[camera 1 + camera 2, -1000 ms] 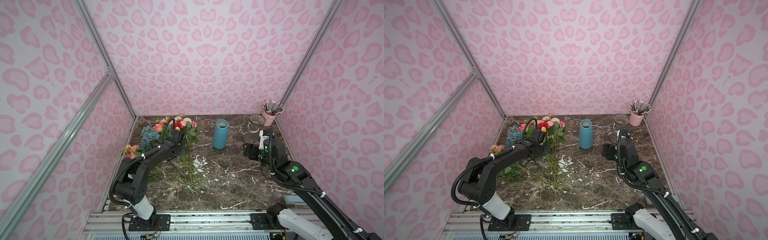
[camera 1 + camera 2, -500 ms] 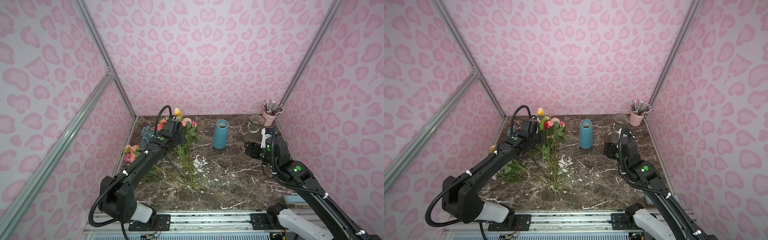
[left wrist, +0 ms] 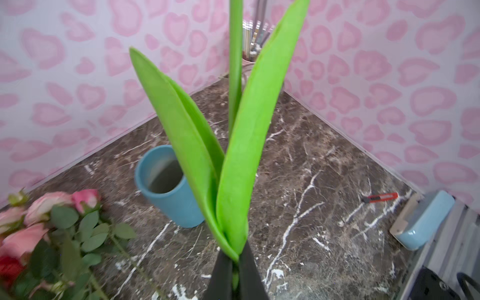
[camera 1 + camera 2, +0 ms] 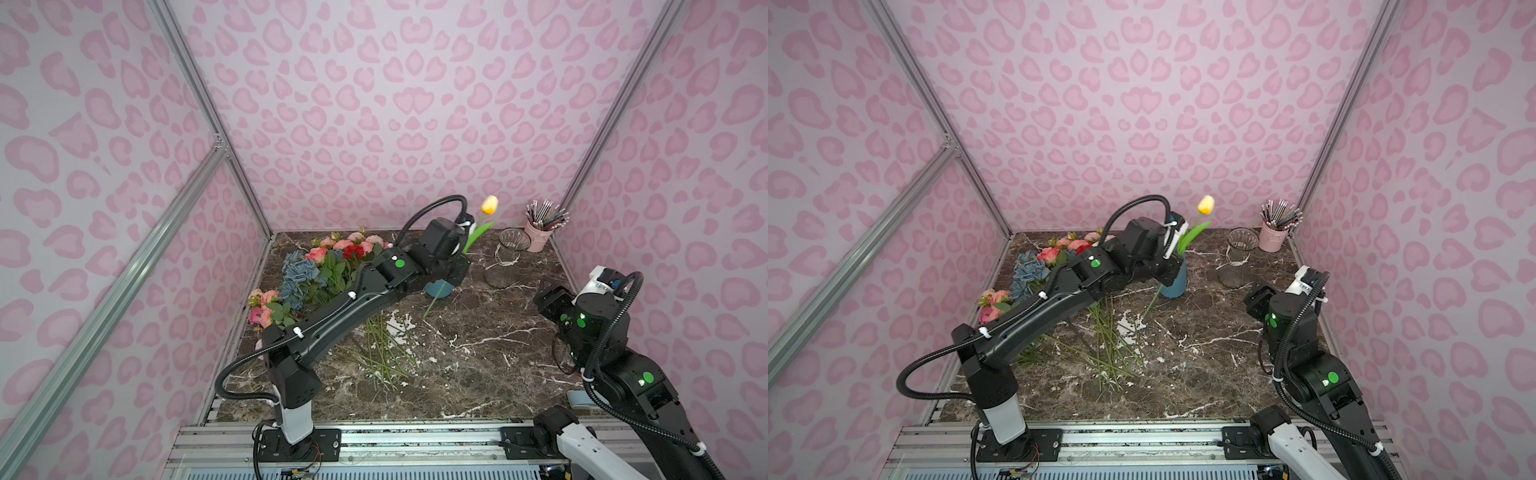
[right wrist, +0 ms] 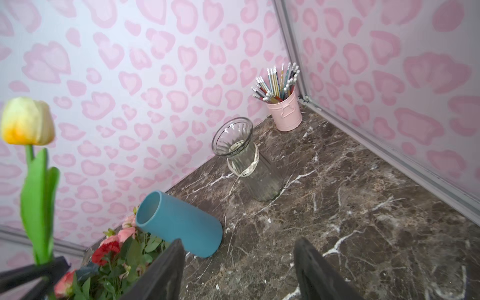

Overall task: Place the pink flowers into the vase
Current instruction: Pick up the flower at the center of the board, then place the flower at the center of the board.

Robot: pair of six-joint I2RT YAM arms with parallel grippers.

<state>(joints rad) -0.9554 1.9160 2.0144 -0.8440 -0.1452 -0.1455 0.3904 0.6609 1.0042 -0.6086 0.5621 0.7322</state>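
The pink flowers (image 4: 345, 244) lie in a heap at the table's back left, stems toward the front, also seen in the left wrist view (image 3: 44, 205) and the right wrist view (image 5: 124, 233). A blue vase (image 3: 166, 187) stands upright at mid-back, mostly hidden behind my left arm in both top views (image 4: 1177, 282). My left gripper (image 3: 235, 259) is shut on the stem of a yellow tulip (image 4: 489, 204), held upright in the air just beside the blue vase's mouth. My right gripper (image 5: 239, 249) hangs open and empty over the table's right side.
A ribbed glass vase (image 4: 507, 257) and a pink cup of pencils (image 4: 538, 237) stand at the back right. Blue hydrangeas (image 4: 299, 274) and a red bloom (image 4: 353, 251) lie among the pink flowers. Loose green stems (image 4: 382, 345) spread across the middle. A red knife (image 3: 380, 198) lies front right.
My left arm has lifted the yellow tulip out of the flower heap and swung it right to the blue vase. My right gripper's fingers have narrowed a little.
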